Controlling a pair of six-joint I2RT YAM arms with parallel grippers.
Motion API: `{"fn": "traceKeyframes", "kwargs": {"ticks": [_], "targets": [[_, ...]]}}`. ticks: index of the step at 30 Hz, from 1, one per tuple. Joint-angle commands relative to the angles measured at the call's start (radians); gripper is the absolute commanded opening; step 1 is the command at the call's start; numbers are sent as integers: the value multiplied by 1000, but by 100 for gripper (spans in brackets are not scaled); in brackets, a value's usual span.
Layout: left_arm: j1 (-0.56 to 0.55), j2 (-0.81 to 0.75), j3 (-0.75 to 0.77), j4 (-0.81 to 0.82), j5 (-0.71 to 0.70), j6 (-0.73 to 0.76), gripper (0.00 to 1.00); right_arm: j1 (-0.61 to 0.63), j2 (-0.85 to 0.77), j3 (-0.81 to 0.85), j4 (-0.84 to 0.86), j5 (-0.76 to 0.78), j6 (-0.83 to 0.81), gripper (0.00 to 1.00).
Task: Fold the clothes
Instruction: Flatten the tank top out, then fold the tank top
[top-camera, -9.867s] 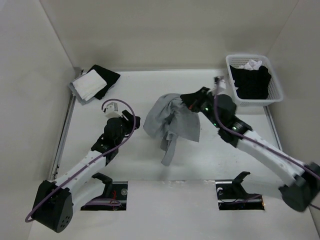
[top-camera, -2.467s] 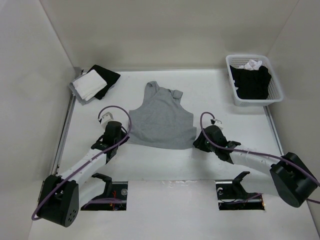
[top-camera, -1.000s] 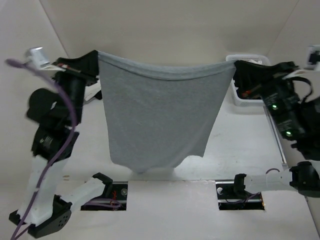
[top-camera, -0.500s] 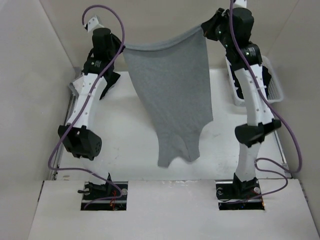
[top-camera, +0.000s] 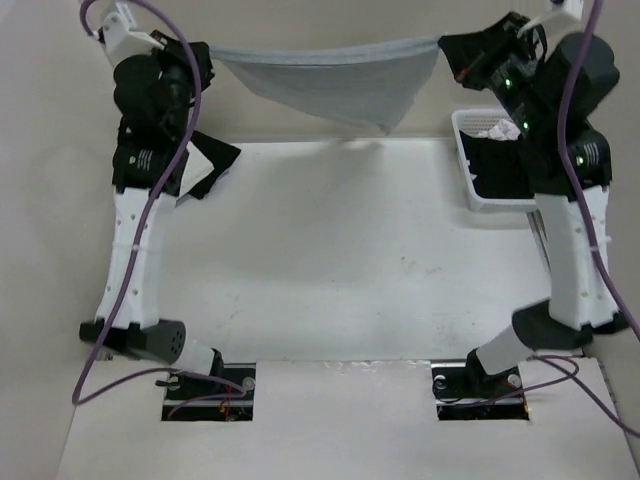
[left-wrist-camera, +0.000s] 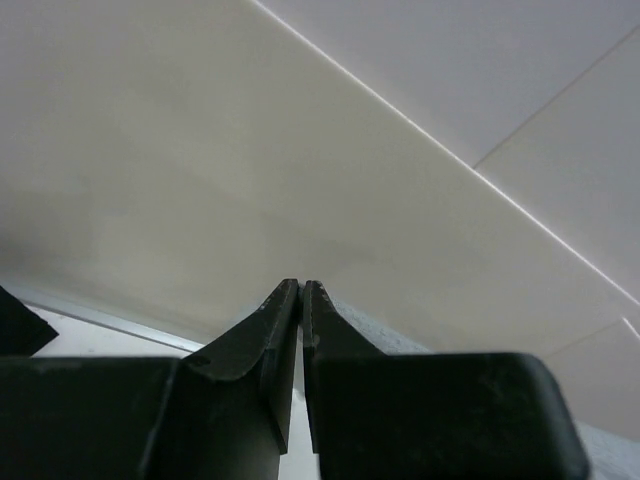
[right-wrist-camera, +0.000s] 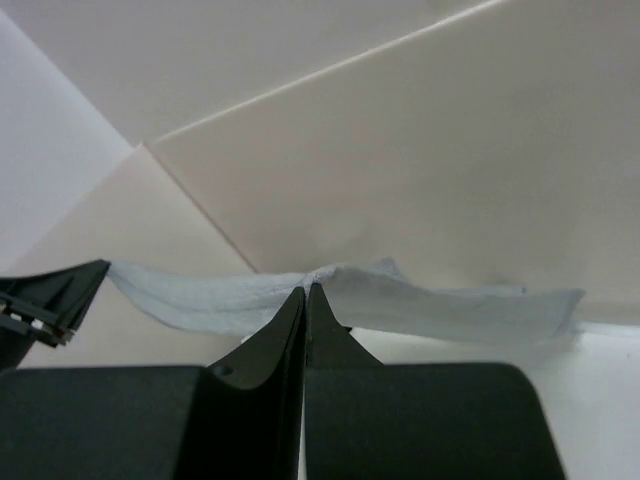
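The clothes, one light grey knit top (top-camera: 335, 78), hang stretched between my two raised arms high over the far end of the table. The top's edge runs taut from side to side and the rest trails in the air. My left gripper (top-camera: 207, 55) is shut on the top's left corner. In the left wrist view its jaws (left-wrist-camera: 301, 286) are pressed together, with a strip of grey fabric (left-wrist-camera: 385, 335) beside them. My right gripper (top-camera: 447, 48) is shut on the right corner. In the right wrist view the fabric (right-wrist-camera: 430, 305) bunches at the shut tips (right-wrist-camera: 306, 288).
A white basket (top-camera: 462, 135) holding black garments (top-camera: 495, 172) stands at the far right, partly behind my right arm. A black garment (top-camera: 218, 158) lies at the far left behind my left arm. Walls close in the back and both sides.
Both arms swung up and toward the far wall. The top went from hanging down as a long sheet to being stretched high, with its lower part flung up off the table.
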Motion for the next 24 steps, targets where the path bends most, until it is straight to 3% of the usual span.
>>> {"fn": "traceKeyframes", "kwargs": {"ticks": [1,5,9,13,16,17,21,24], "targets": [[1,-120,-172,95,-16,28,0,38,-169,-354,131,47,-11,0],[-45,-328,-577,179,-83,17,0,90,-451,-914,293,102,16,0],[-158,-601,-1020,219,-201,6,0,232,-720,-1396,362,217,85,0],[-278,-887,-1355,71,-333,-41,0,456,-952,-1754,335,326,217,0],[-349,-1091,-1477,-155,-366,-136,0,683,-1078,-1926,244,369,360,0],[-391,-1223,-1512,-338,-357,-250,0,878,-1151,-2018,145,418,518,0],[-436,-1312,-1522,-474,-344,-375,0,1086,-1191,-2057,20,453,700,0],[-462,-1314,-1506,-475,-351,-411,0,1263,-1181,-2063,-23,539,845,0]]}}
